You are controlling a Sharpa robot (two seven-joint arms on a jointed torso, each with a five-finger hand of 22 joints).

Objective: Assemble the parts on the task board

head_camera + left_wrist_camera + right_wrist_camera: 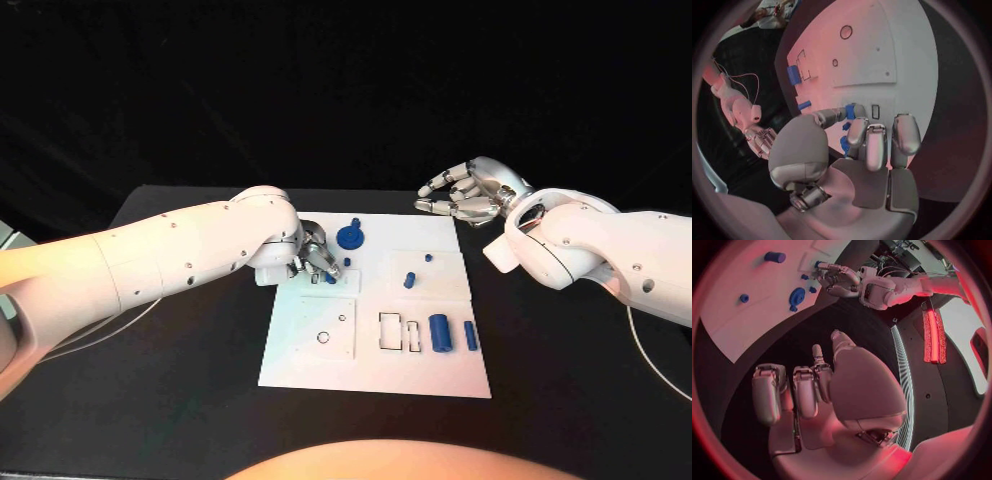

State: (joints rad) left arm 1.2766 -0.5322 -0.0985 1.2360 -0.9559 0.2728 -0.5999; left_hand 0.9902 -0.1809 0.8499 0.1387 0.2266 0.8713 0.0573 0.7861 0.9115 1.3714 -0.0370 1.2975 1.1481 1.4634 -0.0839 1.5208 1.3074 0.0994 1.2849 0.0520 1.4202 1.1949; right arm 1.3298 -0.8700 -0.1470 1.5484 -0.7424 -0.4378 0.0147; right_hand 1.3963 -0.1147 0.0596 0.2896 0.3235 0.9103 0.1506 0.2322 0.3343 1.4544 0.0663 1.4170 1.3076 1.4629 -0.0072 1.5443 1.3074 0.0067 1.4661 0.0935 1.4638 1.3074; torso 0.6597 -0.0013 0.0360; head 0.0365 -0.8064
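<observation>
The white task board [368, 370] lies mid-table. My left hand [315, 262] is low over its far left part; in the left wrist view its thumb and a finger pinch a small blue part [853, 111], seen under the fingertips [329, 279]. Another blue piece [844, 144] shows beneath the fingers. A blue round gear-like part [352, 238] lies just beyond the hand. Two small blue pegs [410, 279] stand near the board's middle. A thick blue cylinder [438, 333] and a thinner one [470, 335] lie at the right. My right hand [462, 195] hovers past the board's far right corner, loosely bent, holding nothing.
Rectangular cut-outs [392, 331] sit left of the cylinders, and round holes [326, 336] mark the board's left panel. Black tabletop [173, 400] surrounds the board. Thin cables [101, 330] trail under my left arm.
</observation>
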